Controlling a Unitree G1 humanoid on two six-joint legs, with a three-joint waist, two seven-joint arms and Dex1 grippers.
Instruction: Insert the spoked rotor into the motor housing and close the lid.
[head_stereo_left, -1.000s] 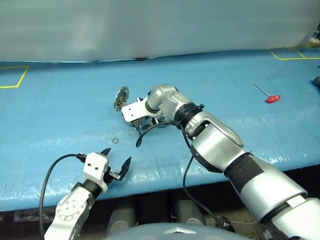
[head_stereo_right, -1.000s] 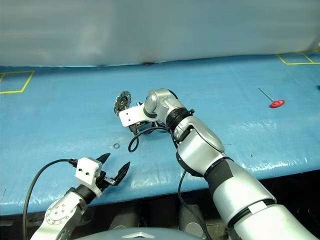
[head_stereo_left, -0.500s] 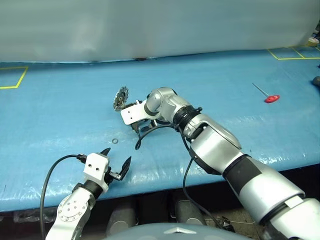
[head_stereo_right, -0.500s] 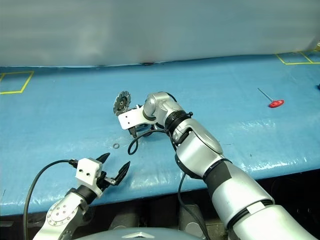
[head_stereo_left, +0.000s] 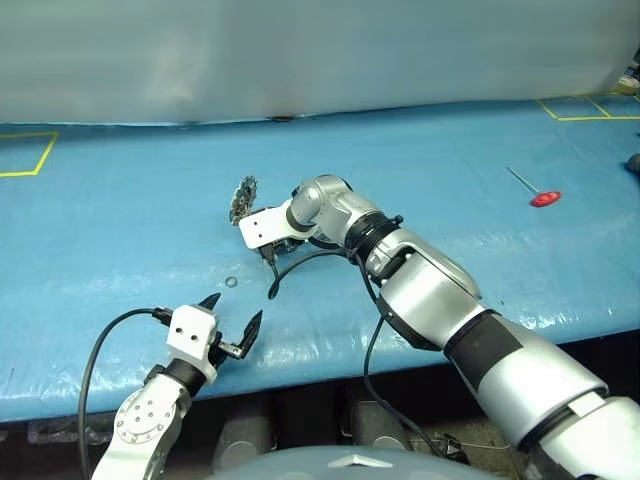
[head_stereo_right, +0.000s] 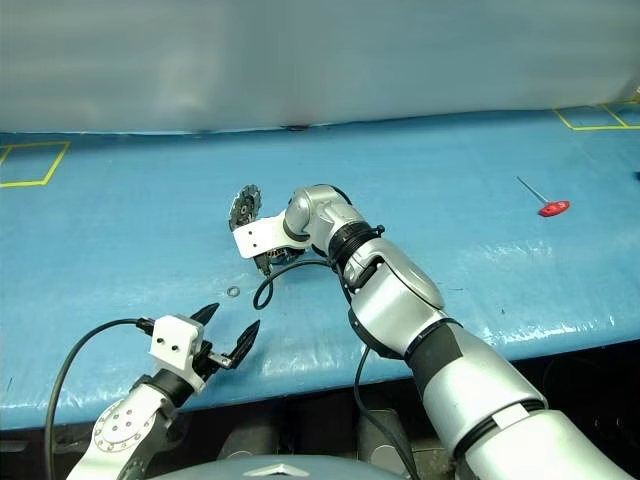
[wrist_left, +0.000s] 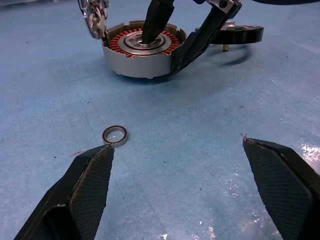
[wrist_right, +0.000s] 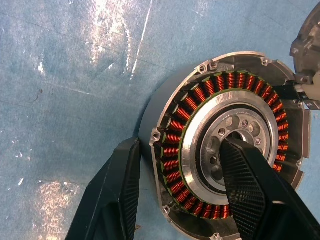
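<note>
Workshop, blue bench (head_stereo_left: 120, 220), red-handled tool (head_stereo_left: 540, 195)

Head stereo pair looking forward and down over the blue table (head_stereo_left: 120, 200), left wrist view low and level, facing the motor housing (wrist_left: 142, 52) at 12 o'clock, right wrist view close above that same housing, shared by both wrist views

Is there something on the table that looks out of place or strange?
Yes. A small loose ring lies alone on the blue table, apart from the motor housing. The lid stands on edge against the housing rather than flat. The right gripper straddles the housing wall, one finger inside on the silvery centre, one outside.
</note>
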